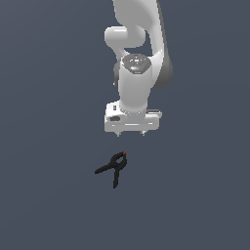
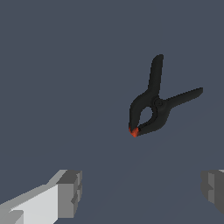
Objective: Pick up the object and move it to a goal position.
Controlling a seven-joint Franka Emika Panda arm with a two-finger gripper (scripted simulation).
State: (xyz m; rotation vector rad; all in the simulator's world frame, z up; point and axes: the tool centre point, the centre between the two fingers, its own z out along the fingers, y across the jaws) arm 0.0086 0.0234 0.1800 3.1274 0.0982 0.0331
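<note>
the arm (image 1: 139,29) runs off the exterior view's upper edge; both fingers (image 2: 70,192) are cropped in the wrist view.

One arm (image 1: 139,53), white, single unit in exterior view. One gripper (image 1: 131,134) on it. Two fingers (image 2: 70,192) visible in wrist view, grey-padded, one at each side of frame, set wide apart. One spring clamp (image 1: 114,167), black. Clamp parts: two handles, splayed; one rounded head; one red tip (image 2: 134,131). One tabletop (image 1: 49,195), plain dark grey-blue, single surface across both views. Loose things on tabletop: one, clamp only. Same single clamp counted in both views.
</note>
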